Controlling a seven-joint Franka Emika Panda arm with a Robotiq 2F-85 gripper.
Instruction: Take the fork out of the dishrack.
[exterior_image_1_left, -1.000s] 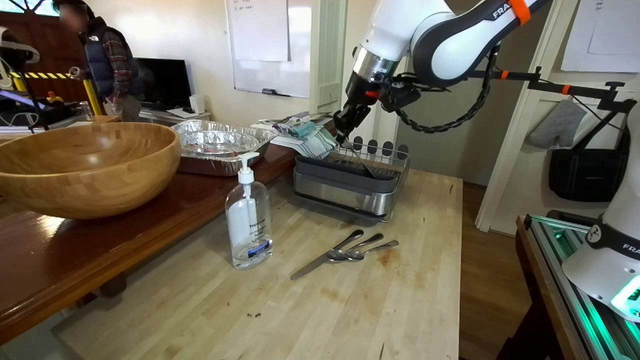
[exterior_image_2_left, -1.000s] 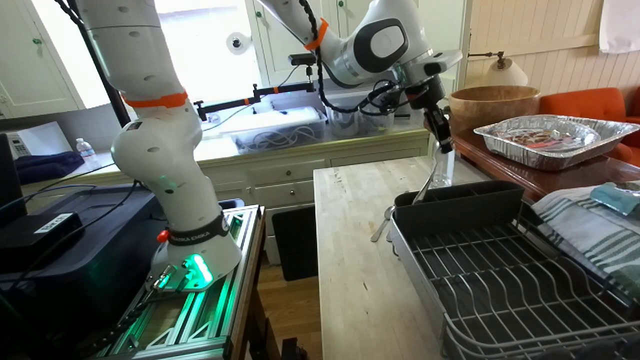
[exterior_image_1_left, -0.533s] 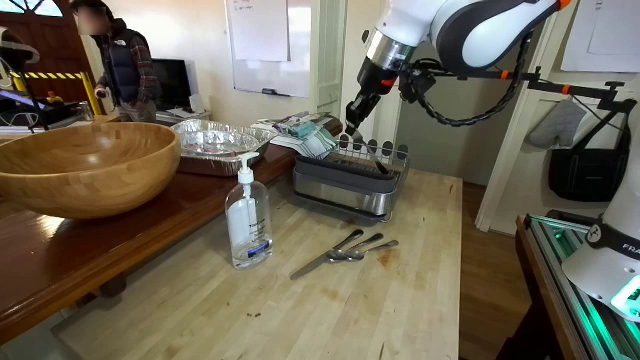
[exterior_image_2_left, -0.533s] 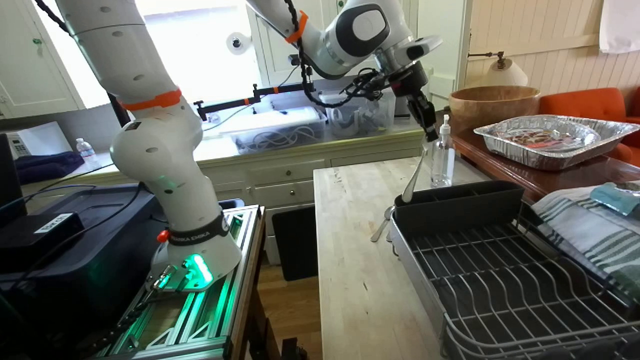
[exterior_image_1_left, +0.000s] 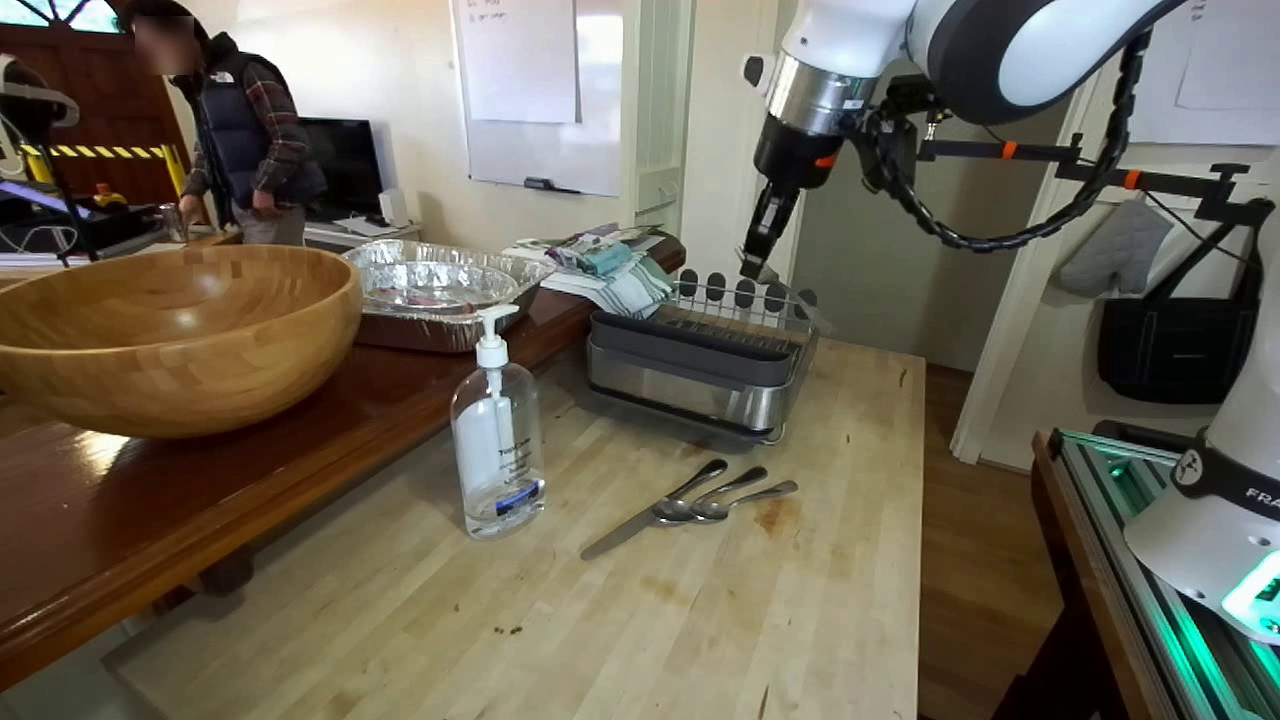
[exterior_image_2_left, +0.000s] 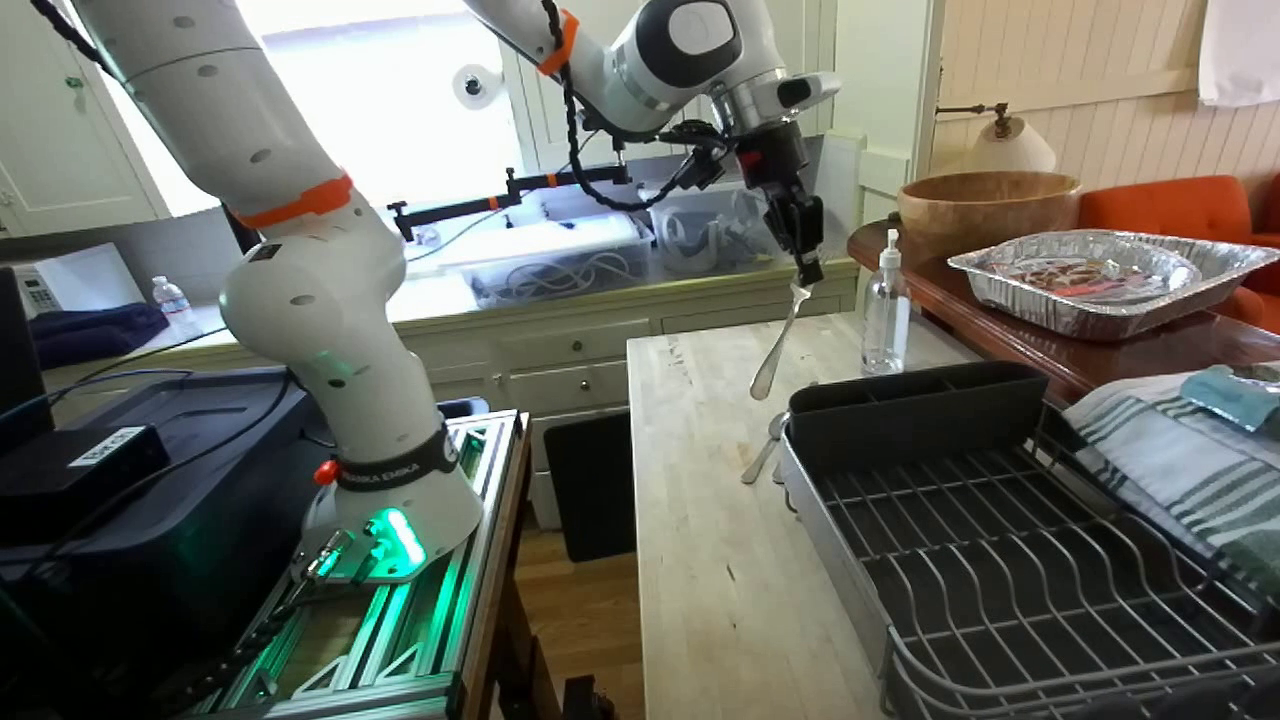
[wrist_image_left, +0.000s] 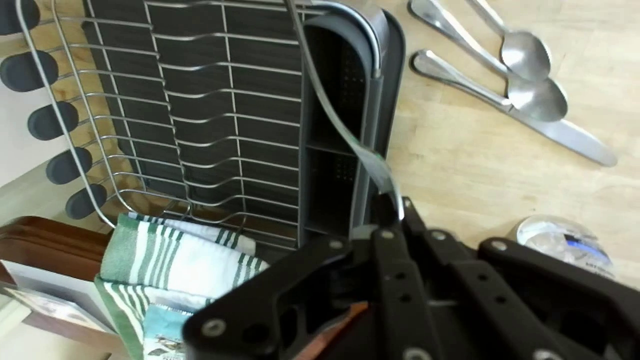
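The fork (exterior_image_2_left: 776, 350) hangs tilted from my gripper (exterior_image_2_left: 809, 275), handle end down, in the air above the tabletop beside the dishrack. In the wrist view the fork (wrist_image_left: 330, 110) runs over the dishrack's dark holder, its tined end between the gripper's fingertips (wrist_image_left: 397, 206); its handle leaves the picture at the top. The tines are mostly hidden. The dishrack (exterior_image_1_left: 690, 388) is low, steel-sided, with a black cutlery holder (exterior_image_2_left: 920, 415) at one end. In an exterior view my gripper (exterior_image_1_left: 755, 262) shows above the rack, and the fork is blurred there.
A knife (exterior_image_1_left: 625, 535) and spoons (exterior_image_1_left: 672, 511) lie on the wooden table before the rack. A clear soap bottle (exterior_image_1_left: 500, 440) stands near the brown counter. A wooden bowl (exterior_image_1_left: 180, 340), foil trays (exterior_image_1_left: 440, 290) and striped towels (exterior_image_1_left: 625, 285) are on the counter.
The fork's handle end has come out of the cutlery holder. My gripper has carried it toward the robot's base, away from the holder. The person in the background has shifted.
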